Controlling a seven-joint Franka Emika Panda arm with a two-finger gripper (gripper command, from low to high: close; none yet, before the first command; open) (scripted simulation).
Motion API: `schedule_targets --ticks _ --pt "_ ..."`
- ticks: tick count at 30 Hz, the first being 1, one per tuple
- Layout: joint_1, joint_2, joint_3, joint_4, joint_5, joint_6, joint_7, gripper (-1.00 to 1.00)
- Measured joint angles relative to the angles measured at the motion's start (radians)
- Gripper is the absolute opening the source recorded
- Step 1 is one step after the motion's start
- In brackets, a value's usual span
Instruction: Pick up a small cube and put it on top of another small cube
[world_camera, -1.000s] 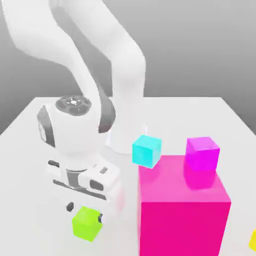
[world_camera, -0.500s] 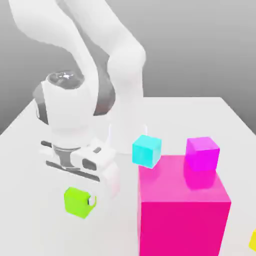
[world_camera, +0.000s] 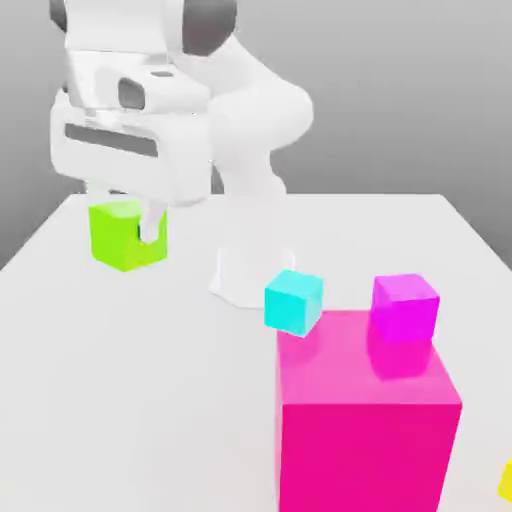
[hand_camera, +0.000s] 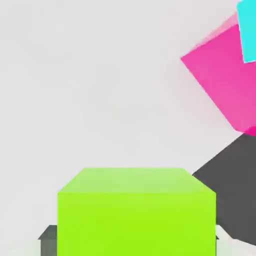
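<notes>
one small cube (world_camera: 122, 236), plain lime-green, clamped in the gripper (world_camera: 135, 228).

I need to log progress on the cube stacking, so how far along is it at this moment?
Done: the pick. The gripper is shut on the lime-green cube and holds it above the white table, at the exterior view's left. In hand: the carry. Left: setting it on another small cube; the cyan cube and the magenta cube on the big hot-pink block both have bare tops.
</notes>
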Motion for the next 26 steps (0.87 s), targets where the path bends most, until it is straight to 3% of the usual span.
schedule_targets --ticks 6,11,18,22,23,26 --pt "0.066 0.043 0.135 0.044 0.104 -0.06 0.147 -1.0" --pt "0.159 0.138 0.189 0.075 0.203 -0.052 0.272 -1.0" --pt "0.319 0.345 0.174 0.1 0.385 0.048 0.401 -1.0" --pt "0.352 0.436 0.113 0.021 0.414 0.205 0.399 -1.0" --pt "0.356 0.449 0.102 0.005 0.416 0.233 0.397 1.0" --pt "0.356 0.449 0.102 0.005 0.416 0.233 0.397 1.0"
